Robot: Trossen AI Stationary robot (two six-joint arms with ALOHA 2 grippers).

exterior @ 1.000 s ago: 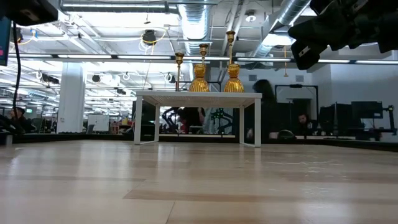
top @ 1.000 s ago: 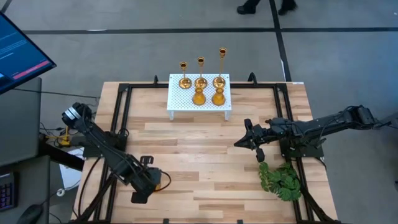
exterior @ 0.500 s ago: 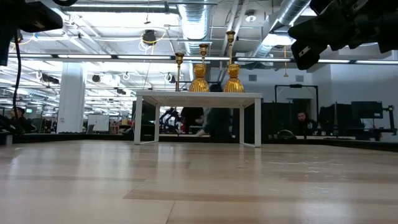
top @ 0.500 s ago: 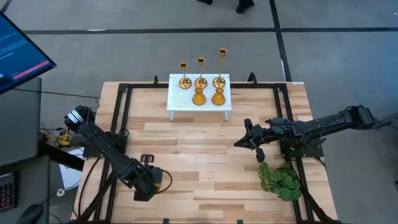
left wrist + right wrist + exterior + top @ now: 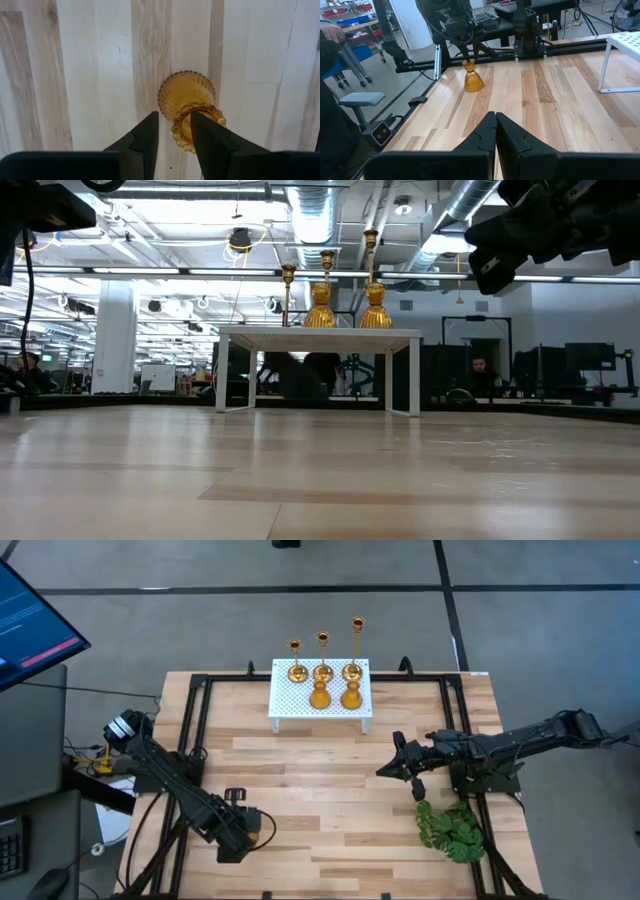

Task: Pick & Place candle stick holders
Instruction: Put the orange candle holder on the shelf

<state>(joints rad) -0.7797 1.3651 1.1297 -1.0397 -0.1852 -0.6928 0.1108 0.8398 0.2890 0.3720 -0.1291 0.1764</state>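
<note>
One squat amber candle stick holder (image 5: 263, 830) stands on its wide base on the table near the front left. It also shows in the left wrist view (image 5: 186, 95) and the right wrist view (image 5: 472, 80). My left gripper (image 5: 174, 122) points down over it, open. Three slim brass sticks (image 5: 323, 655) and two squat holders (image 5: 335, 696) stand on the white perforated stand (image 5: 290, 705) at the far edge. My right gripper (image 5: 383, 770) hovers shut and empty at the table's right. My left gripper comes from above, pointing down, at the holder's beaded top rim (image 5: 181, 137). One finger (image 5: 210, 135) covers part of the rim. The other (image 5: 145, 137) stands outside it with bare table between. I cannot tell whether either finger touches it.
A green leafy plant (image 5: 452, 828) lies at the near right, just beside my right arm. Black frame rails (image 5: 200, 720) run along the table's left and right sides. Bare wood lies between the stand and the near edge.
My left arm has come down a little, closer over the amber holder, and is still moving slowly. The holder has stayed where it was.
</note>
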